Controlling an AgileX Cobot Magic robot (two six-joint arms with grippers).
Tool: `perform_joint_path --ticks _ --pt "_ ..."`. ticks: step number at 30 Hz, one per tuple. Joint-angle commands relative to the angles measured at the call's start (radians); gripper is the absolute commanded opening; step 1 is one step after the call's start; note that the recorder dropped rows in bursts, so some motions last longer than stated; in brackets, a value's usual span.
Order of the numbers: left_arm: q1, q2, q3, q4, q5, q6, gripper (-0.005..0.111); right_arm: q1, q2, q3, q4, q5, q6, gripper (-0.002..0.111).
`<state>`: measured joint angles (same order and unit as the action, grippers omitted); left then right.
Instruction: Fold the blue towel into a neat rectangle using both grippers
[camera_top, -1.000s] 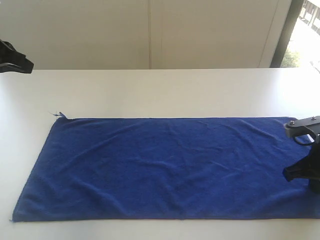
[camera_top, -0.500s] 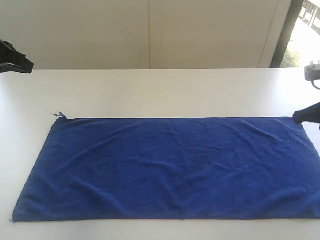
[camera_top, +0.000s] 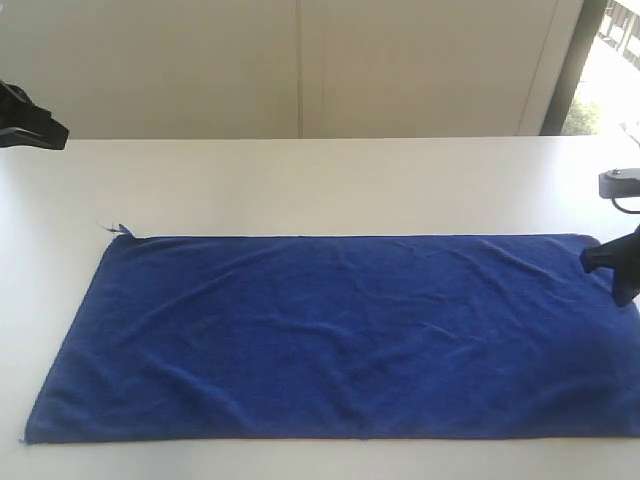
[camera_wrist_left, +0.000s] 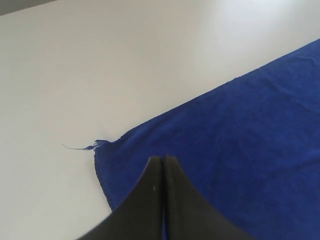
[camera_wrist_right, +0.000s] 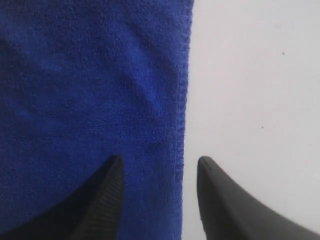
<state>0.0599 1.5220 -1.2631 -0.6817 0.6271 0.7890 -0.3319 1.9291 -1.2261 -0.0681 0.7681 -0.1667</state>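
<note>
blue towel (camera_top: 330, 335) flat on table (camera_top: 300, 180) | right pincer (camera_wrist_right: 160, 160) spread astride edge

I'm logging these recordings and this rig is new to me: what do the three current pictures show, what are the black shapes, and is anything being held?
This is a robot with two arms, each ending in a two-fingered pincer. The wide picture comes from a camera off the arms. It shows a white table with a blue towel spread flat, not yet folded. The other two pictures come from cameras on the wrists, looking along the fingers. The left pincer is shut on nothing and points toward the towel corner that trails a loose thread. The right pincer is open at the opposite short edge, with one finger over cloth and one over bare table. Nothing is held.
</note>
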Motion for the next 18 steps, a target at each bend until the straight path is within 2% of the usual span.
perform_joint_path --ticks 1,18 --pt "-0.003 -0.01 0.006 -0.021 0.017 0.004 0.0 -0.006 0.017 -0.008 0.002 -0.016 -0.034 0.045" --pt "-0.003 0.032 0.007 -0.021 0.006 0.004 0.0 -0.006 0.072 -0.008 0.002 -0.051 -0.062 0.045"
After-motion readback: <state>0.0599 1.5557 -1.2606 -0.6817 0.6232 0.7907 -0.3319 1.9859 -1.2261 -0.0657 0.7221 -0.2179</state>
